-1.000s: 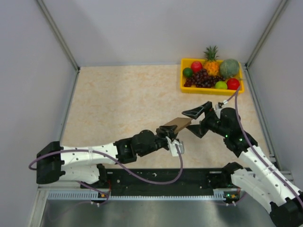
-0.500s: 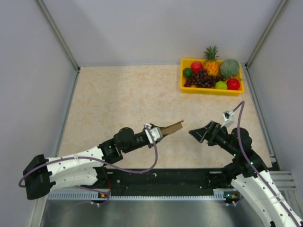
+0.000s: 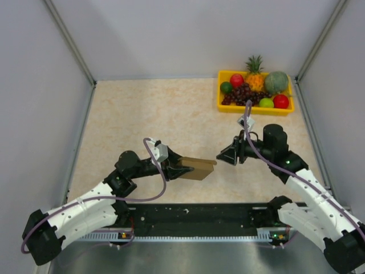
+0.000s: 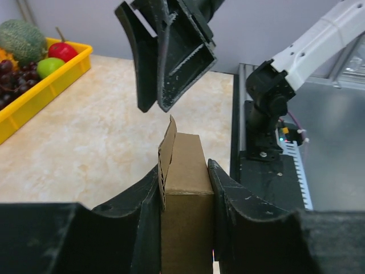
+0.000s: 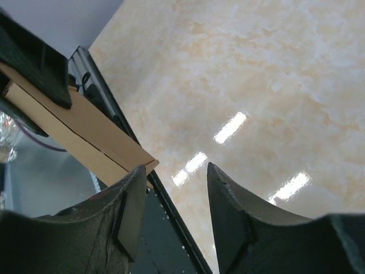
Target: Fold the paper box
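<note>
Notes paper box [image 3: 197,168] clamped in left gripper [image 3: 178,168], swung back toward the near edge of the table [image 3: 142,114], and right gripper [image 3: 221,156], narrowed from full spread yet part-open and empty, brought up just off the loose end flap [image 4: 167,154], likely to tuck it.

One paper box [image 3: 197,168], one yellow tray [image 3: 251,110], one pineapple [image 3: 255,75], one melon [image 3: 276,81]

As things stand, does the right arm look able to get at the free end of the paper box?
Probably yes. The right gripper hangs just off the free end of the paper box, with nothing between them. The left gripper clamps only the other end.
</note>
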Action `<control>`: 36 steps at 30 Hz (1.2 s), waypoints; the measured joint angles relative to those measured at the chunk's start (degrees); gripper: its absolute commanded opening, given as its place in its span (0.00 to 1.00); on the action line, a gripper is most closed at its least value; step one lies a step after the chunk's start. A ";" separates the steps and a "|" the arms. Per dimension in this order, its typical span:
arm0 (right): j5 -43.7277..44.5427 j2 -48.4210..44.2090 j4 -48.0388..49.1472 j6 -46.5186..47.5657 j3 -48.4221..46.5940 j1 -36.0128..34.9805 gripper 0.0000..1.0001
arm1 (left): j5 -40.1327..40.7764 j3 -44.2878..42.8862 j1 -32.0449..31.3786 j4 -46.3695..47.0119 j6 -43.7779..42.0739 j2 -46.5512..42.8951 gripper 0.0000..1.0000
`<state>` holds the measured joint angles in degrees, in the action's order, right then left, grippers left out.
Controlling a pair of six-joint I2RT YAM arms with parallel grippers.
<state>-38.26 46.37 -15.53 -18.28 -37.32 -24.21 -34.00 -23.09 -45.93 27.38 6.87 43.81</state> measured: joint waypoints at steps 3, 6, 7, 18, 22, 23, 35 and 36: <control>-4.48 0.79 2.43 0.96 -0.70 0.00 0.45 | -2.34 0.00 0.31 0.87 2.16 -0.04 0.35; -9.25 0.85 4.98 0.44 -0.59 0.00 0.48 | -4.13 0.00 0.42 1.46 3.50 -0.04 0.34; -10.27 0.81 5.84 0.11 -0.59 0.00 0.49 | -4.39 0.00 0.50 1.62 3.76 -0.04 0.34; -18.53 -0.33 8.85 -3.91 1.01 0.00 0.47 | -5.49 0.59 2.05 4.37 7.82 -0.63 0.33; -19.28 0.90 8.13 -5.18 2.01 0.00 0.43 | -5.68 0.94 2.56 5.64 8.94 -1.46 0.33; -19.37 0.90 7.78 -5.38 2.10 0.00 0.42 | -5.86 0.94 2.69 5.97 9.38 -1.68 0.33; -21.07 0.52 7.58 -6.25 2.05 0.00 0.28 | -6.95 0.94 3.21 7.39 11.17 -1.66 0.33; -21.22 0.52 7.58 -6.32 2.05 0.00 0.28 | -7.02 0.94 3.21 7.50 11.26 -1.66 0.33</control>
<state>-59.48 46.89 -7.94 -24.60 -35.27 -24.21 -41.01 -22.15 -42.72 34.87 18.13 42.15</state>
